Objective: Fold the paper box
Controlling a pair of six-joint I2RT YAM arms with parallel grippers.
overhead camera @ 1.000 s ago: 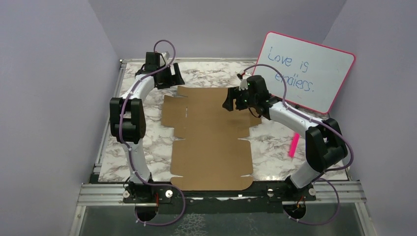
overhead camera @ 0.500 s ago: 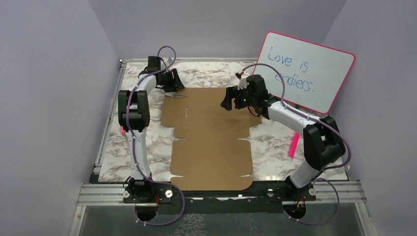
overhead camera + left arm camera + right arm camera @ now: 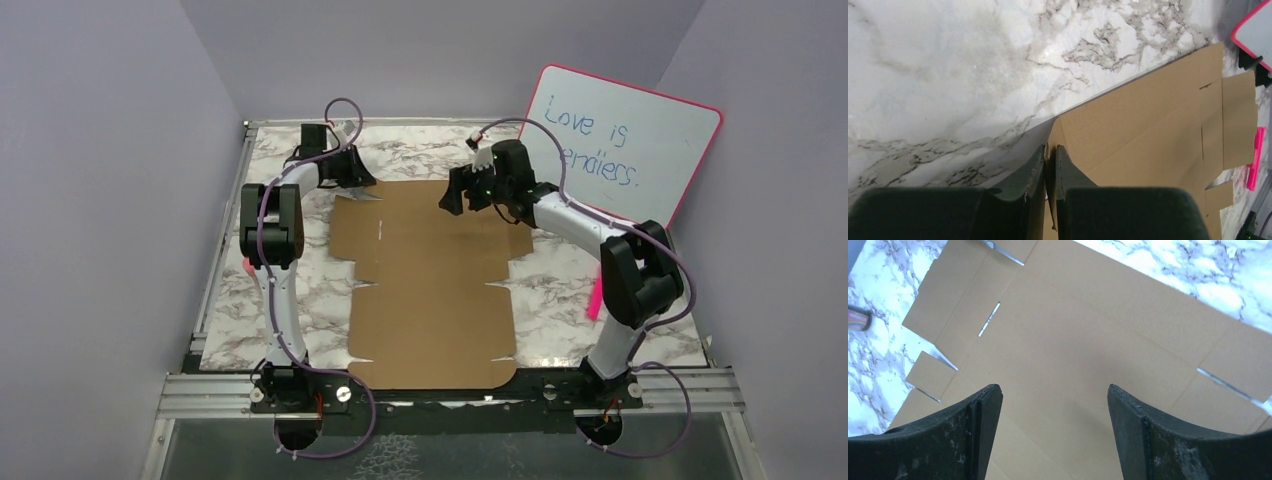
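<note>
So the paper box (image 3: 430, 280) is nowhere near a box yet. It's a flat brown die-cut sheet lying unfolded in the middle of the marble table (image 3: 560, 290), flaps and slits all spread out, with the near edge almost at the arm bases.

The left gripper (image 3: 352, 172) is at the sheet's 11 o'clock corner. In its wrist view the fingers (image 3: 1035, 165) are clamped nearly together with that corner of the cardboard (image 3: 1148, 130) pinched between them. The corner looks lifted a bit off the marble, so my guess is it grabs there to get a far flap up along a crease.

The right gripper (image 3: 455, 195) hangs over the far part of the sheet around 12 to 1 o'clock. Its jaws are spread wide and nothing's in them; its own camera shows just bare cardboard (image 3: 1073, 340) between the fingers. I reckon it's waiting to press down or catch the opposite side while the left one lifts.

Off the sheet, a pink-rimmed whiteboard (image 3: 620, 145) leans at 2 o'clock and a pink marker (image 3: 597, 297) lies at 3 o'clock. Neither is in the way.
</note>
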